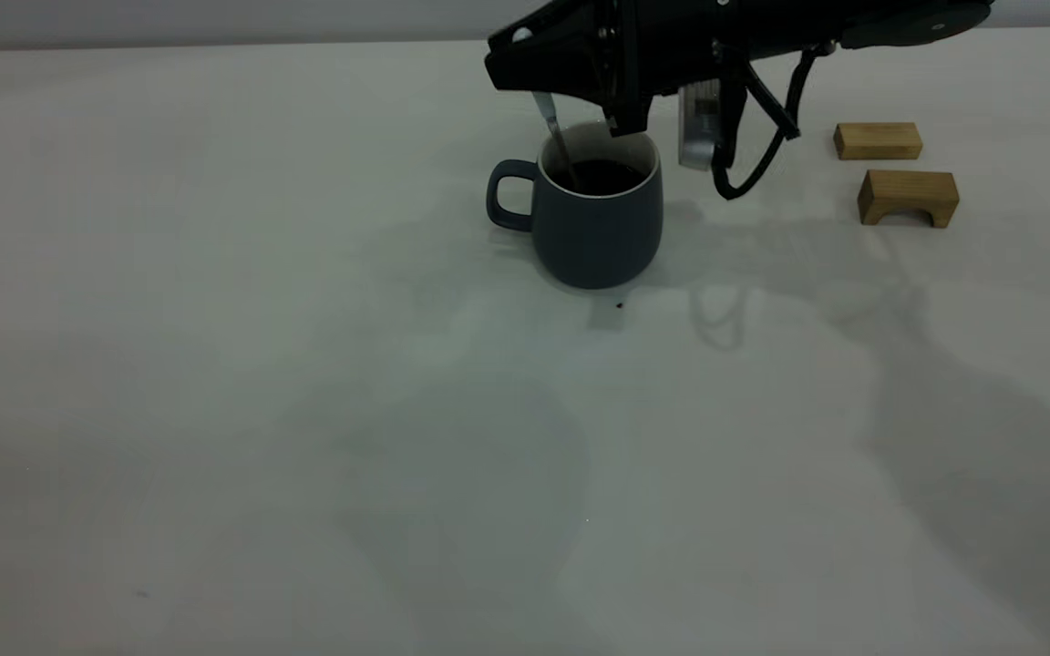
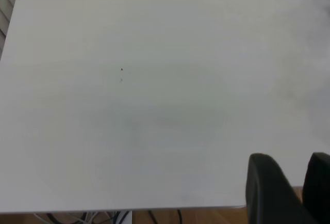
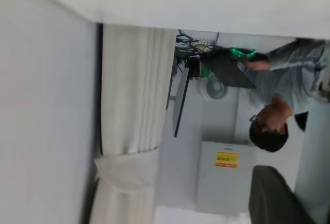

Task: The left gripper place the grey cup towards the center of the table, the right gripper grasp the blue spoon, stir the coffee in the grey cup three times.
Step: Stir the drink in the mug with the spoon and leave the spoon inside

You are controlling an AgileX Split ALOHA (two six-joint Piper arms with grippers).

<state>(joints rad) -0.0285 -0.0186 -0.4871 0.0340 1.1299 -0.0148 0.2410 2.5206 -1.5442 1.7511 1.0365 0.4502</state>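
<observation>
- Right gripper (image 1: 571, 91) hangs over the cup (image 1: 591, 223), pinching the top of the spoon (image 1: 554, 132).
- Only the grey neck and the pale top end of the spoon show. Its handle is partly hidden in the black fingers, and its bowl is down in the coffee (image 1: 602, 175).
- The cup stands upright near the middle of the table (image 1: 306, 410), with its handle pointing to the left arm's side.
- A small dark speck (image 1: 619, 305) lies on the table just in front of the cup.
- Two wood blocks (image 1: 908, 196) sit well apart from the cup, on the right arm's side.
- Left gripper (image 2: 289, 182) shows only in its own wrist view, at the table's edge. Its two fingers are apart with nothing between them, and they are partly cut off.
- The right wrist view looks away at a curtain (image 3: 134, 131) and a person (image 3: 281, 105), so the cup is out of sight there.
</observation>
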